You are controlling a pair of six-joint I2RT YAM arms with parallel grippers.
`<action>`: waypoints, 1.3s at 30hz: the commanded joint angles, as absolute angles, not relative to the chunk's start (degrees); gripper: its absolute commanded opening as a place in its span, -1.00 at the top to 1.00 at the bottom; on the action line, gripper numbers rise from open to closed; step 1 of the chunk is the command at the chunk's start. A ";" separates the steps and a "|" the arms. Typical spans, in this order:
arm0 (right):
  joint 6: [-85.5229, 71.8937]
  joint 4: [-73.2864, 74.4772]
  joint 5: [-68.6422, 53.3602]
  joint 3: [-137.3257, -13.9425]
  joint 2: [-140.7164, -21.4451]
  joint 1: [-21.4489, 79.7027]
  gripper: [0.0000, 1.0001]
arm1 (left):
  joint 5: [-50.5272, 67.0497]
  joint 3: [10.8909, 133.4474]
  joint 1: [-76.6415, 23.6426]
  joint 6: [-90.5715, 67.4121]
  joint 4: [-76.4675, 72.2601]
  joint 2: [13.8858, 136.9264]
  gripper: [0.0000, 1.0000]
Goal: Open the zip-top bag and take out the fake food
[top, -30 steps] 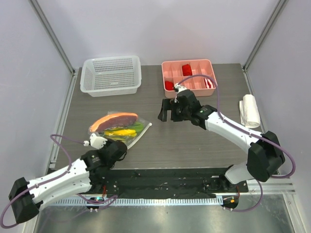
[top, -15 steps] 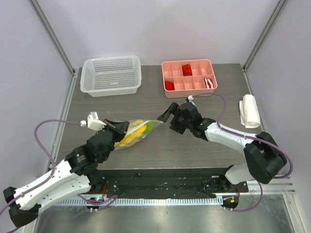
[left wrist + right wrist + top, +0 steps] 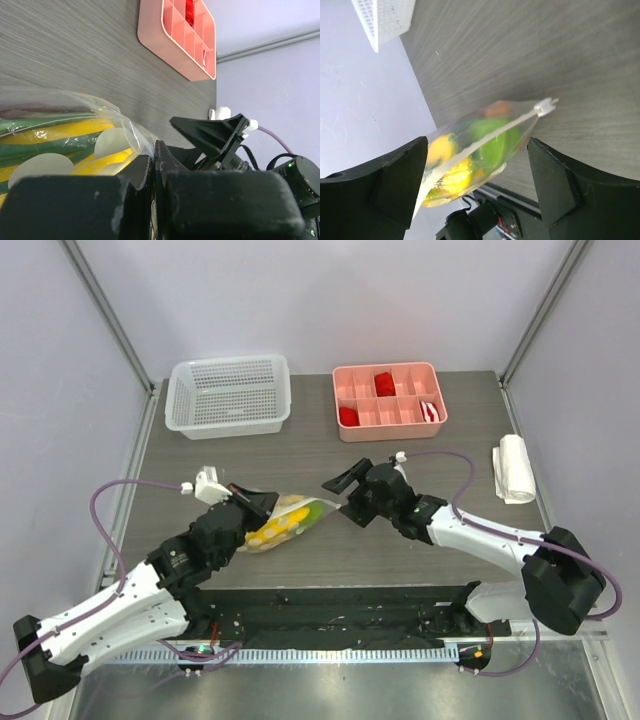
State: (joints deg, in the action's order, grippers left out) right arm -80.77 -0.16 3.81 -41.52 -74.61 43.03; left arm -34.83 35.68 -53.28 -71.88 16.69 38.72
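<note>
The bag point(image 3: 290, 518) is held up near the middle of the tabletop point(image 3: 400, 550), between the two arms, and appears to be lifted clear of the surface. The left claw point(image 3: 258, 502) is clamped on it: in the left wrist view the fingers point(image 3: 165, 165) are pressed together with a fold of clear film pinched between them. The right claw point(image 3: 343, 496) is spread wide at the bag's far end. In the right wrist view its fingers point(image 3: 552, 182) are seen on either side of the bag, apart from it, with nothing gripped.

The zip strip point(image 3: 495, 131) is seen as one unbroken pale line running to the slider point(image 3: 545, 106) at the corner, so the bag is judged to be sealed. The food point(image 3: 272, 528) is all inside; yellow, green and a little orange are made out through the film, though the pieces are blurred in the right wrist view.

The task is therefore judged to be at an early stage. The bag has been secured and raised, and the second claw has been brought to the zip end. Nothing has been opened and nothing removed. What is left: the slider or strip is to be gripped, the zip drawn open, and each piece of food taken out.
</note>
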 commanded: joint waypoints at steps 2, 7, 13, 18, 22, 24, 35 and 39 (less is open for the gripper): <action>-89.12 1.86 6.78 -43.33 -76.01 45.44 -0.64 | -32.87 35.86 -52.82 -71.46 10.46 38.50 1.00; -90.61 0.00 3.52 -43.60 -79.19 45.79 -0.42 | -31.82 36.47 -52.73 -70.05 11.78 37.27 1.00; -89.74 -1.76 6.49 -42.98 -79.19 45.79 0.75 | -28.92 35.07 -52.73 -67.94 13.36 34.20 1.00; -87.03 -0.80 7.73 -44.38 -78.14 45.97 0.98 | -27.69 34.36 -52.73 -63.66 15.90 32.35 1.00; -82.54 10.77 12.91 -51.83 -75.94 46.58 0.98 | -27.25 39.63 -52.73 -54.19 23.98 32.60 0.32; -80.69 13.00 16.60 -53.87 -74.62 46.67 0.98 | -25.50 43.65 -52.73 -49.24 26.80 33.92 -0.25; -80.86 17.05 17.84 -63.10 -77.69 48.25 0.98 | -15.14 70.22 -52.73 -19.29 35.78 56.59 -0.48; -79.98 17.75 18.72 -64.60 -77.17 48.34 0.98 | -13.19 74.70 -52.73 -13.20 38.05 61.43 -0.31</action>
State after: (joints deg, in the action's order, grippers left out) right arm -80.99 17.28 15.49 -61.28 -77.69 47.92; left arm -17.63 71.20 -52.84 -24.69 33.85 58.30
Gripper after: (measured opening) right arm 0.022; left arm 0.657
